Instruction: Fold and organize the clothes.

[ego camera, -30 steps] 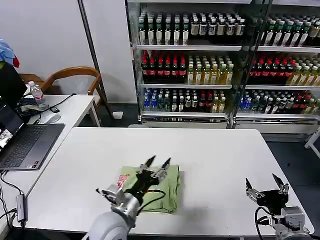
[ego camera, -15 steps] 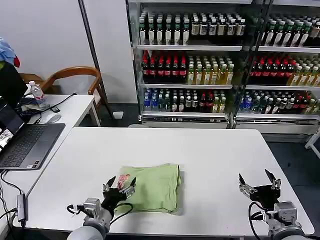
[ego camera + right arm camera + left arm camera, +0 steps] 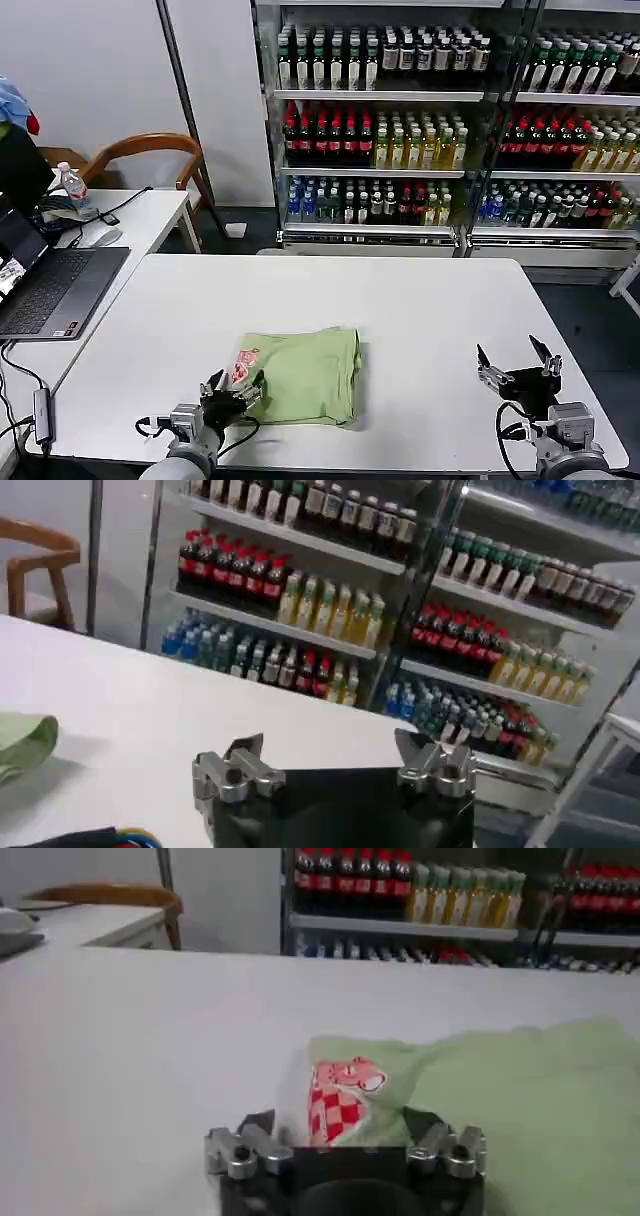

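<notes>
Shirt (image 3: pixel 300 377) lies folded near the table's (image 3: pixel 420 310) front edge, so I close left gripper (image 3: pixel 232 389) on it and park right gripper (image 3: pixel 518 363) spread, clear of it.

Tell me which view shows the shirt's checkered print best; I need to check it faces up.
The left wrist view: the print sits close and upward on the shirt. The head view shows it small at the shirt's edge; the right wrist view catches only a green corner.

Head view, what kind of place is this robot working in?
Probably a shop-style demo or test room: shelves of bottled drinks line the back wall, while a white table holds a folded green shirt, and a laptop sits on a side desk.
</notes>
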{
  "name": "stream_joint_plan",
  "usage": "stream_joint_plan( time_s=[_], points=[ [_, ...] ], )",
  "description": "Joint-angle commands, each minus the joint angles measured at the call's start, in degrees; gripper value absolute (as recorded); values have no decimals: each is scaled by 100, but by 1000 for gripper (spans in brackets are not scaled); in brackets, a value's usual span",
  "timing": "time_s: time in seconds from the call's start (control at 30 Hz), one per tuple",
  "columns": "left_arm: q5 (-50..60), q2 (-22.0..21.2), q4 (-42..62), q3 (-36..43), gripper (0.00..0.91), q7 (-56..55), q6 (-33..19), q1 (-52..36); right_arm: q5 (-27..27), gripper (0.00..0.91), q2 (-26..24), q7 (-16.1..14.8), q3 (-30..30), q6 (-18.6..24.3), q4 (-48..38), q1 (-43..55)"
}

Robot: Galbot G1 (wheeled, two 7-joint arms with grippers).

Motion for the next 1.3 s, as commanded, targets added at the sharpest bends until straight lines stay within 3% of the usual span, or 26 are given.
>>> stream_joint_plan(
  time_s=[0.03, 0.5, 0.7, 0.83, 0.97, 1.3],
  points=[
    [-75, -46, 368, 258, 40, -23, -32, -145, -8, 907, 11, -2, -31, -7, -1, 33],
    [70, -140, 307, 253, 40, 106, -168, -48, 33, 907, 21, -5, -73, -20, -4, 19],
    [-35, 49, 36, -124, 40, 231, -28, -56, 31, 907, -17, -9, -44, -9, -3, 15],
    [-355, 433, -391, -953, 40, 164, 583, 86, 38, 907, -60, -15, -64, -7, -8, 34],
    [-1120, 938, -657, -2429, 40, 227, 1089, 470, 36, 907, -69, -17, -183, 12, -77, 133],
    [-2581, 1991, -758, -5068, 40, 305, 1223, 1779, 50, 907, -178, -19, -615, 36, -254, 628]
  ],
)
